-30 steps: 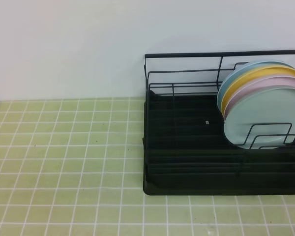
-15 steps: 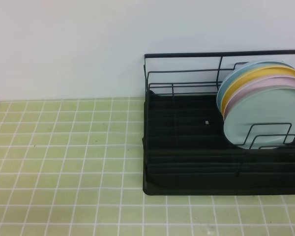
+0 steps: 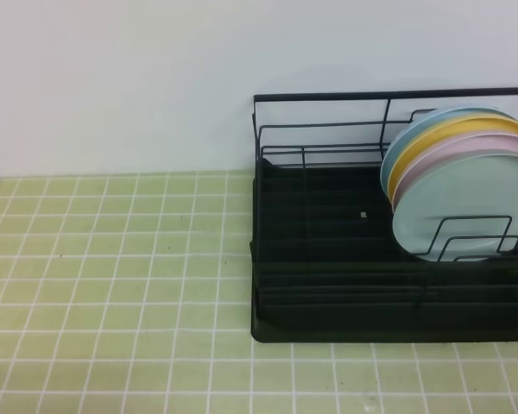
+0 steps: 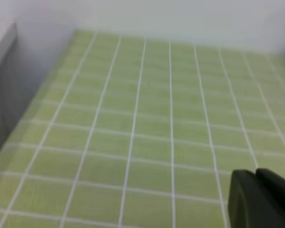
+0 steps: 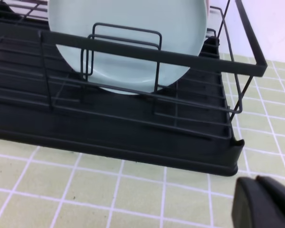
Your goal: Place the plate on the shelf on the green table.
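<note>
The pale mint plate (image 3: 466,203) stands upright in the black wire shelf (image 3: 328,285), frontmost in a row of several plates, leaning behind wire dividers. The shelf rests on the green table (image 3: 112,259) at the right. The right wrist view has the plate (image 5: 133,33) and shelf (image 5: 109,128) close ahead, with my right gripper (image 5: 261,202) low at the bottom right, shut and holding nothing. In the left wrist view my left gripper (image 4: 259,199) hangs shut over bare green tiles (image 4: 133,118). Neither gripper shows in the exterior high view.
Behind the mint plate stand a pink plate (image 3: 470,153), a yellow plate (image 3: 440,138) and a sky-blue plate (image 3: 406,142). A white wall runs along the back. A grey edge (image 4: 2,85) borders the tiles on the left of the left wrist view.
</note>
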`<action>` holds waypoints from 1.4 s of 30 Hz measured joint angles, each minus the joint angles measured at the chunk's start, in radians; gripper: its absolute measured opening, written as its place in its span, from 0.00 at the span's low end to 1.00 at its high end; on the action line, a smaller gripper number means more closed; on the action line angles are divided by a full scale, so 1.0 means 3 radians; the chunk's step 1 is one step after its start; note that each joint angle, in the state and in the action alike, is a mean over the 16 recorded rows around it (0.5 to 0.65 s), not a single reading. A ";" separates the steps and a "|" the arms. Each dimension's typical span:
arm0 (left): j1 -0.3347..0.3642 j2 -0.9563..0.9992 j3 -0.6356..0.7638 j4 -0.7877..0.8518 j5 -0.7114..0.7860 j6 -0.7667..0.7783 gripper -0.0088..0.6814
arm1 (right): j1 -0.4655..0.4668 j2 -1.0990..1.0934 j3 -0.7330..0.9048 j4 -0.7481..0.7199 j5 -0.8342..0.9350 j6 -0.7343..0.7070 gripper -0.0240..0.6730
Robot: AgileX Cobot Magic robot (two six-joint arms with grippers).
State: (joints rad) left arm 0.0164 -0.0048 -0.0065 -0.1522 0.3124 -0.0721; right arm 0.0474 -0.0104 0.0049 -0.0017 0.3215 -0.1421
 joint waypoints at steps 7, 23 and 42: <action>0.0000 0.0000 0.0017 0.0006 0.0165 0.0161 0.01 | 0.0000 -0.0005 0.0005 -0.0003 0.0000 0.0000 0.04; 0.0000 0.0000 0.0019 0.0195 0.0050 0.0417 0.01 | 0.0000 0.0000 0.0005 -0.0003 0.0003 0.0001 0.04; 0.0000 0.0000 0.0019 0.0267 0.0023 0.0400 0.01 | 0.0000 0.0005 -0.0005 0.0003 0.0004 0.0001 0.04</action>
State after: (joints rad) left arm 0.0164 -0.0048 -0.0007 -0.0722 0.3192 0.0480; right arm 0.0474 -0.0089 0.0034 -0.0008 0.3226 -0.1418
